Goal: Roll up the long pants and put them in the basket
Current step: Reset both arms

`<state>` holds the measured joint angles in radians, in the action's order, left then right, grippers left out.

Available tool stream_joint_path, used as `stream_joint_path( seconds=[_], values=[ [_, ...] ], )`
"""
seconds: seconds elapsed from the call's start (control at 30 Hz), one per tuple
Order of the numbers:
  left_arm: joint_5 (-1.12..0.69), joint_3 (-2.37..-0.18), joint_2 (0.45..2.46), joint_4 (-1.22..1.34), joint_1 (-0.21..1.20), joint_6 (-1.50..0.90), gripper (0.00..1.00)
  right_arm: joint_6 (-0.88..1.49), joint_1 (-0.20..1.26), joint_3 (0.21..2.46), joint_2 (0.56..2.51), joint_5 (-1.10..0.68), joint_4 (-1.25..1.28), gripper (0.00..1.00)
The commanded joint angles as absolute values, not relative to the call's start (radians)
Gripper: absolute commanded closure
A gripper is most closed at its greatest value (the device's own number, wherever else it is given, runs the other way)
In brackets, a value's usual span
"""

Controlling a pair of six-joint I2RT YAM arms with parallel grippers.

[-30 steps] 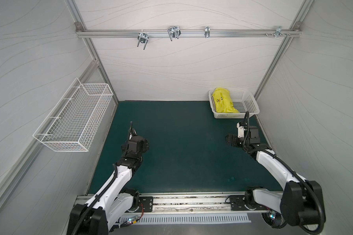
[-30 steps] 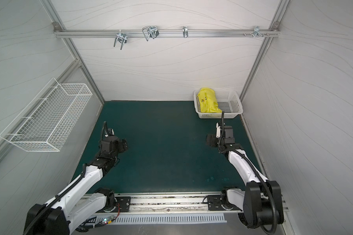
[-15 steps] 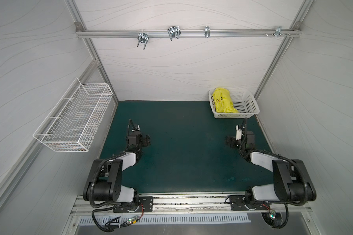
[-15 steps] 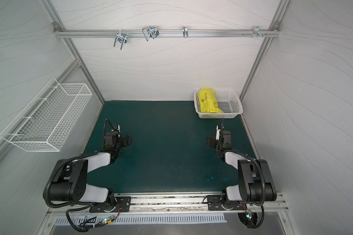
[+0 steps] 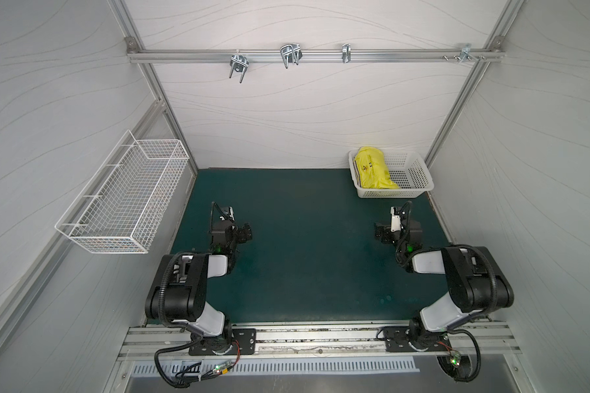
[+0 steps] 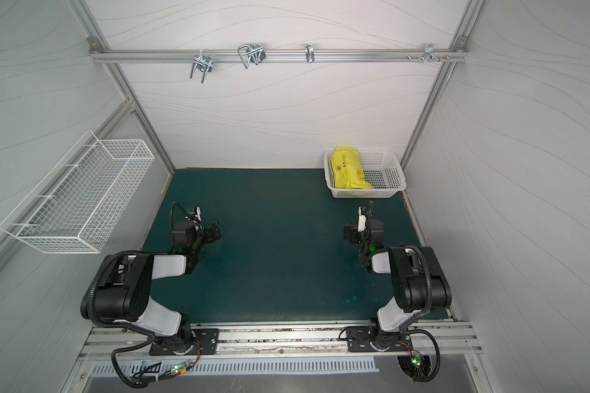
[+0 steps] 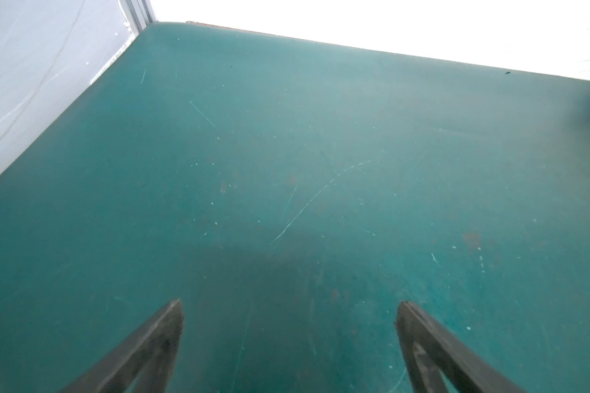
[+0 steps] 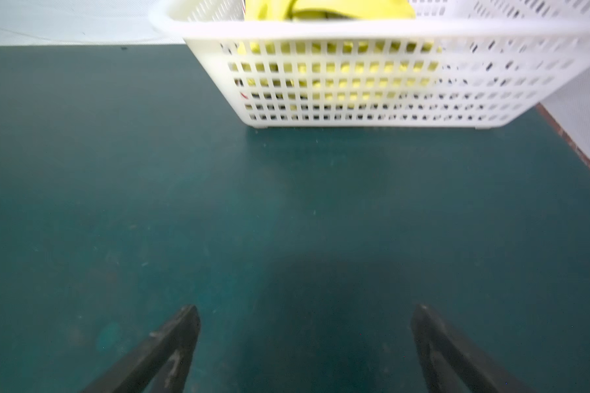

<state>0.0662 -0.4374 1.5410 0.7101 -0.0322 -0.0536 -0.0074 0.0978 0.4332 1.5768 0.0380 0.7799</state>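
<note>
**Long pants (image 5: 372,168) in the far-right basket: nearer my right arm**

The long pants are a bunched yellow-green bundle in the white basket (image 5: 389,194) at the bench's (image 5: 304,255) far right corner, against the back wall. They fill the basket's end toward bench centre; the other end is bare mesh.

Key relation: the bundle lies ahead of my right pincer (image 8: 304,309), toward the back wall, w/ the basket's front wall btwn us. Its long axis runs near-to-far, across the basket's short way, slightly slanted. My left pincer (image 7: 290,303) is well apart from it, across the bench. So the right arm is prob. the one to reach, going over the rim from above rather than straight in.

Both pincers are spread wide w/ nothing btwn the fingers; each hangs over bare bench.

Views differ:
- Both top views give the whole outline, plus the striped waistband along the edge toward bench centre and small dark marks (image 6: 342,166) beside it.
- The right wrist view is blurred. It gives only a yellow sliver (image 8: 321,8) over the rim, but yellow through the wall holes shows cloth reaching down near the basket floor.
- The left wrist view has no pants at all, just scuffed bench and a wall corner.

Can't tell whether the bundle is a neat roll or just a heap.
</note>
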Motion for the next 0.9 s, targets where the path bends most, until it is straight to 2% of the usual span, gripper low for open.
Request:
stream_joint_path(
  seconds=[0.0, 0.87],
  values=[
    [0.064, -0.445, 1.542, 0.775, -0.034, -0.029, 0.00, -0.034, 0.101, 0.440, 1.579, 0.011, 0.815, 0.01],
    [0.061, -0.447, 1.543, 0.769, -0.034, -0.026, 0.00, -0.031, 0.093, 0.445, 1.579, -0.004, 0.805, 0.01]
  ],
)
